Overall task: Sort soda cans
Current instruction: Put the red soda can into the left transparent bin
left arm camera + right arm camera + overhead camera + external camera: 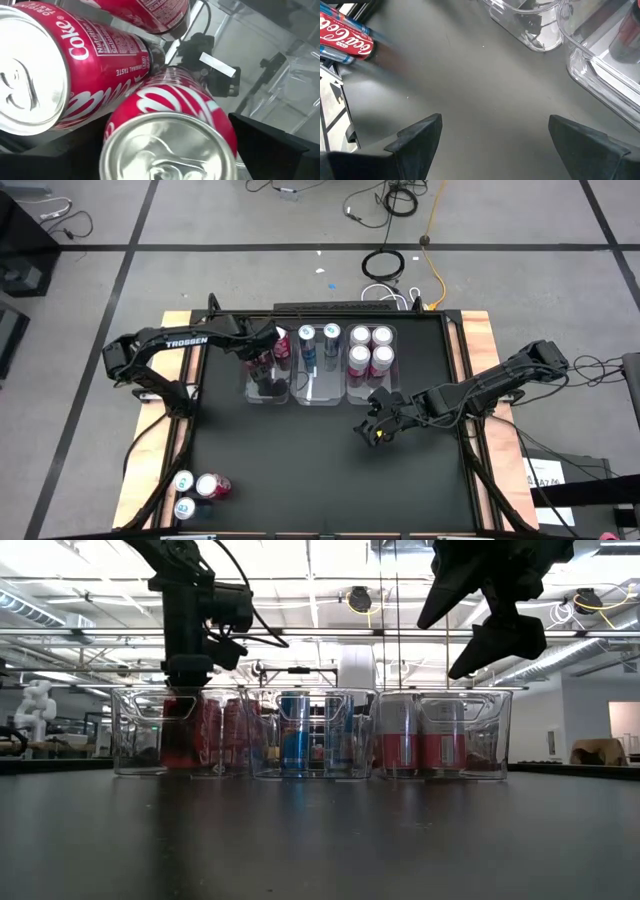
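My left gripper (268,383) reaches down into the left clear bin (248,394) and is shut on a red soda can (170,115). Two more red cans (65,75) lie close beside it in that bin. The middle bin holds blue cans (306,335), and the right bin holds several pink cans (371,347) standing upright. My right gripper (378,430) hovers open over bare table in front of the right bin, touching nothing. Three loose cans sit at the table's near-left corner: a red one (212,486) standing upright and two blue ones (183,479). My left gripper has the red can's body, just below its silver top (165,150), between its two fingers (270,145). The fingers come from above, pointing down. The can stands upright inside the left bin, its lower end (180,745) down near the bin's floor.
The three bins (310,730) stand side by side at the table's far middle. The black tabletop (300,470) stretches open between the bins and the near edge. Wooden side boards (485,345) flank the table, and cables lie on the floor beyond the far edge.
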{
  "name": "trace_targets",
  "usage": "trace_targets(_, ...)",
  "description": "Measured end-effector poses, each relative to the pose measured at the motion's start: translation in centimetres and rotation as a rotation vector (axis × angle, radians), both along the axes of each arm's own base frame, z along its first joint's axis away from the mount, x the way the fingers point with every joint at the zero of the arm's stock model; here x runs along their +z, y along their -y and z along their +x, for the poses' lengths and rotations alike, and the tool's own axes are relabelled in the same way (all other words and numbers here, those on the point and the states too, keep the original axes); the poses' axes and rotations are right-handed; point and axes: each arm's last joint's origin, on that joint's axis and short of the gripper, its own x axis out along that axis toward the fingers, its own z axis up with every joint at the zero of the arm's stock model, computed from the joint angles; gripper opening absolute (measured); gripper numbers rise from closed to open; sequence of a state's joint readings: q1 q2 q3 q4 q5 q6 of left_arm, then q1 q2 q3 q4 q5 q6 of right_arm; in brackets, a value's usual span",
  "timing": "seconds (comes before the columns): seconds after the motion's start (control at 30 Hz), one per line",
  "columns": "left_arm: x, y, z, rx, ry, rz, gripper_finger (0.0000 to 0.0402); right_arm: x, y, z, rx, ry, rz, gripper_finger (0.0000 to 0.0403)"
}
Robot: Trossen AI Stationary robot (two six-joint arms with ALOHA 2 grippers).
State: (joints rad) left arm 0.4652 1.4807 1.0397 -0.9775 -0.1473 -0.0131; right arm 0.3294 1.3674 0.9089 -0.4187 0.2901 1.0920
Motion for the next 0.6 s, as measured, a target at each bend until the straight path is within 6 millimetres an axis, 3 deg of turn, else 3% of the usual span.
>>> trace_targets(0.23, 0.9, 0.1, 0.0, 0.006, -0.02, -0.02, 0.0391, 0.0, 0.0, 0.0, 0.002, 0.0, 0.001, 0.0359)
trace_targets(0.6, 8.1, 1.0, -0.3, 0.163, -0.01, -0.143, 0.039, 0.0, 0.0, 0.0, 0.026, -0.003, -0.019, 0.0359)
